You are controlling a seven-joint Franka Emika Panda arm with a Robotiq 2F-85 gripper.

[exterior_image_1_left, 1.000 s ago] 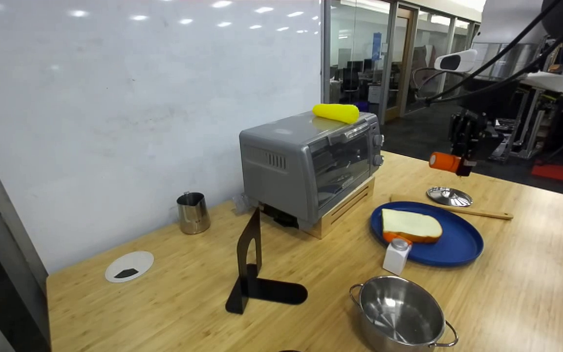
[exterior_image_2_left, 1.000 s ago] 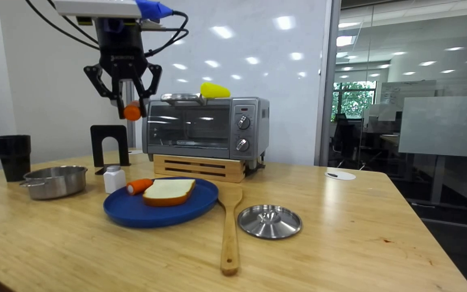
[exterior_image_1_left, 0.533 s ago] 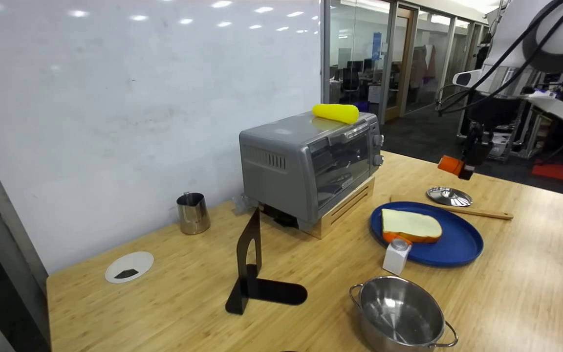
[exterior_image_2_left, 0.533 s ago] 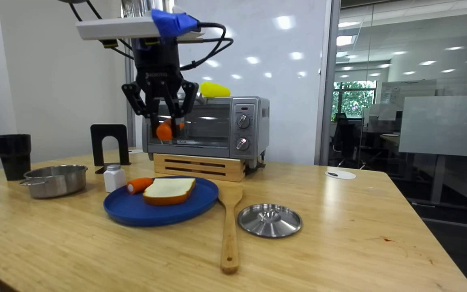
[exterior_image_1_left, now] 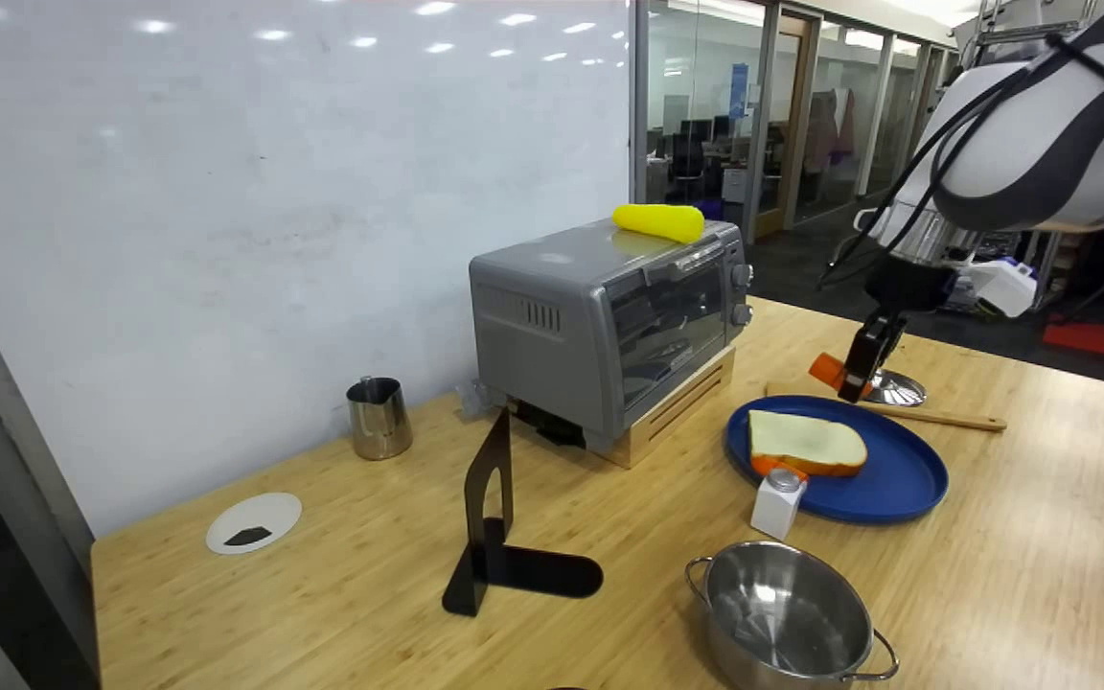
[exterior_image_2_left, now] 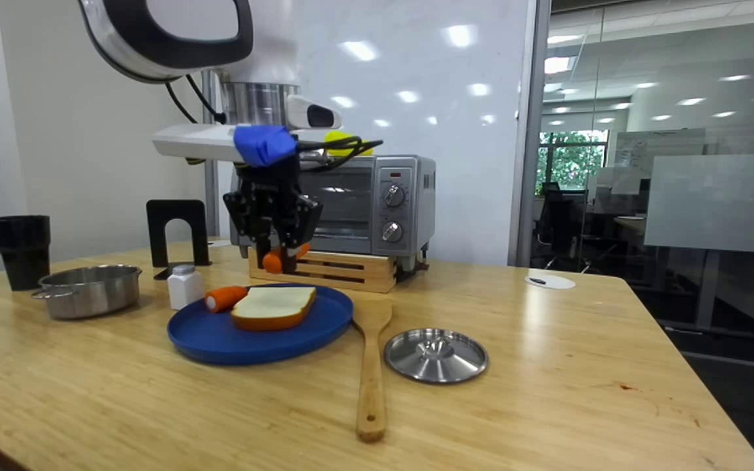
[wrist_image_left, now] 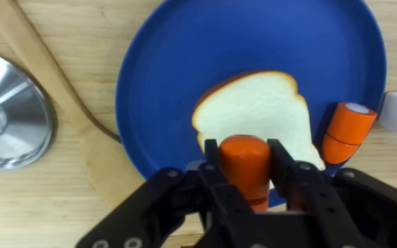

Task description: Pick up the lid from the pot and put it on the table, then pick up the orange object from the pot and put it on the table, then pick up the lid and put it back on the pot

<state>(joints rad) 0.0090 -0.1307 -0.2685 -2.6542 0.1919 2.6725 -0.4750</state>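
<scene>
Hand (wrist_image_left: 242, 146) lowered, 1 orange obj. (wrist_image_left: 245, 162) gripped, lid (exterior_image_2_left: 436, 355) on tbl. (exterior_image_2_left: 514, 412)

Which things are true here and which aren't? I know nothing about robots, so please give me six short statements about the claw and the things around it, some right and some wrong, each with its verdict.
1. The gripper holds an orange object. True.
2. That is the only orange thing in sight. False: a second orange piece lies on the blue plate.
3. A yellow object lies on top of the toaster oven. True.
4. The lid lies on the table, off the pot. True.
5. The lid lies knob-side down. False: it lies knob-side up.
6. The pot stands on the blue plate. False: it stands on the table, apart from the plate.
</scene>
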